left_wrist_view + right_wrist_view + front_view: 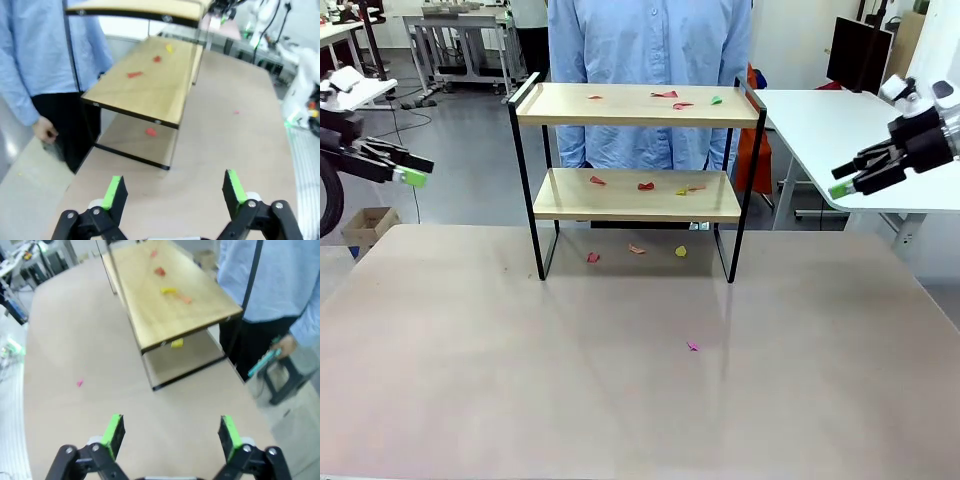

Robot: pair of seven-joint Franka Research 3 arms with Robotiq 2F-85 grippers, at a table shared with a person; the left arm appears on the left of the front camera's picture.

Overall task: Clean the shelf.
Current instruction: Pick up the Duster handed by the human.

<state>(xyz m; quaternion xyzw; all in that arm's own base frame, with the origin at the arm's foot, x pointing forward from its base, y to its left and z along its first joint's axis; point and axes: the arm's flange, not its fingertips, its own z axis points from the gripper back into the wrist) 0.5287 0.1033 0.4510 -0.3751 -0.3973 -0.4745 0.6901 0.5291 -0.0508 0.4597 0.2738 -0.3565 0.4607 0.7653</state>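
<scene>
A person in a blue shirt stands near a white side table.

Shelf at the far middle of the counter, person just behind it, scraps on its upper board, more on its lower board and on the counter beneath, one stray scrap nearer the front, left hand raised at the left side, right hand raised at the right

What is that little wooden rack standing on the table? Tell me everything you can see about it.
The shelf is a small two-tier rack: two light wooden boards in a thin black metal frame with black legs. It stands upright on the far part of the table, right in front of the person. Small scraps, red, yellow and green, lie scattered on both boards and on the table beneath it.
</scene>
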